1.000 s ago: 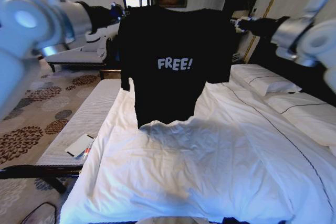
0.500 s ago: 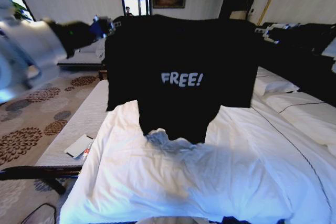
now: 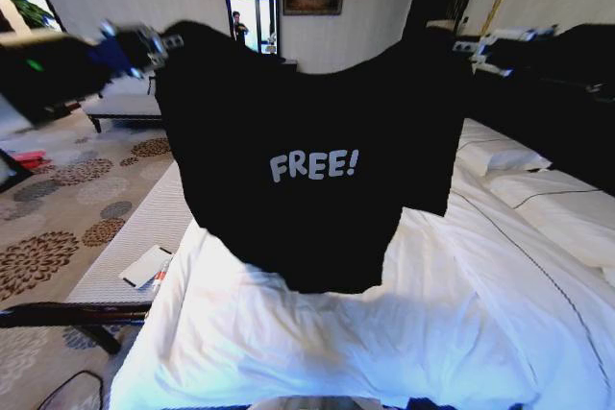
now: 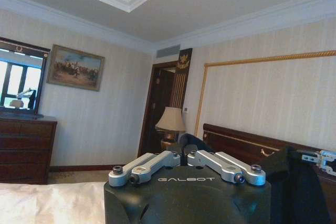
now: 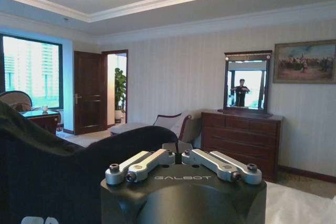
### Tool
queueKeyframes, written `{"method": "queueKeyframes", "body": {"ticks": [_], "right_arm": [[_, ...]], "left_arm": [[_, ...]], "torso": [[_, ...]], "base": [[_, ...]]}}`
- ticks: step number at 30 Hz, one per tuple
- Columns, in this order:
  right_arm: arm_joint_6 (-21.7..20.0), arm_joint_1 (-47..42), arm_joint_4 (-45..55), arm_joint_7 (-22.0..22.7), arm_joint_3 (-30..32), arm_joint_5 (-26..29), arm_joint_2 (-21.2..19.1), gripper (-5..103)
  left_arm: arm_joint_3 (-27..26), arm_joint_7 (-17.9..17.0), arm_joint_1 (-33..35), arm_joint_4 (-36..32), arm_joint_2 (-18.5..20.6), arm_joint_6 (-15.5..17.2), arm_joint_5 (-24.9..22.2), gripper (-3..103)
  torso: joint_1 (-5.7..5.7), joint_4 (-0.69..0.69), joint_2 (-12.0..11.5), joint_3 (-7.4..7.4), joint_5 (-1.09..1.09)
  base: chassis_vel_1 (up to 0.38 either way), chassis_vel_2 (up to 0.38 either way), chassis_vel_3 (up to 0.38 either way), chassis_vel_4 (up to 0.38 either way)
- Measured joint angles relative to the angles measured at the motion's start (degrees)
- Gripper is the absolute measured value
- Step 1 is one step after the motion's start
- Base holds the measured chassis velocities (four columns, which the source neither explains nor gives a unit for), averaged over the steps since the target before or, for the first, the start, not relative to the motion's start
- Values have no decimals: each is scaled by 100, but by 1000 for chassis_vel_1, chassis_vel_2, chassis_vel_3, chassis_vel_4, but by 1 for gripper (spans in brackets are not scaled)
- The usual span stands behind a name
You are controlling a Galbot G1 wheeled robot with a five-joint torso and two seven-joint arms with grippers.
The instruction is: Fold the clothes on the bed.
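Both sets of jaws are pinched shut on cloth: the left gripper (image 3: 159, 42) grasps one shoulder of the black T-shirt (image 3: 307, 160) and the right gripper (image 3: 479, 53) grasps the other, each at the shirt's top edge. In the wrist views the fingers of each gripper are folded inward with dark fabric bunched at their tips.

The T-shirt hangs spread wide between the two arms, high above the bed (image 3: 461, 333), its white "FREE!" lettering (image 3: 313, 164) facing the head camera. Its neckline sags in a shallow curve between the grips. The lower hem hangs close over the white duvet (image 3: 317, 352), near the middle of the mattress; whether it touches cannot be told.

Beyond the bed's left edge lie a pale bench (image 3: 135, 237) and a patterned carpet (image 3: 58, 228); white pillows (image 3: 500, 156) sit on the right.

Risk, as a judgement: each grip holds only a small pinch of fabric, so a quick swing or uneven lowering could pull a shoulder free or let the shirt land creased and crooked.
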Motion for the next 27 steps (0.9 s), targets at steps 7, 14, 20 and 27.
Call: {"method": "queueKeyframes", "body": {"ticks": [7,14,20,27], "right_arm": [[-345,724,261,688,-65,922,-275,1],[-723,1046,412,1199,-87,1424,-340,1],[-863,742,641,1567,-99,1526,-105,1],[-547,-315,496,1600,-242,524,717,1]], "left_arm": [[-399,-577,-156,-9,240,58,-828,1],[-955,-884,323,-121,85,143,-1125,1],[-477,-943,729,-274,-321,214,-557,1],[906,-666,706,-132,-830,216,975,1]], "torso": [[0,-1,0,0,-3],[-1,-1,0,-1,1],[0,0,-1,1,-4],[0,0,-1,2,-1]], "base": [[0,0,0,0],[0,0,0,0],[0,0,0,0],[0,0,0,0]]}}
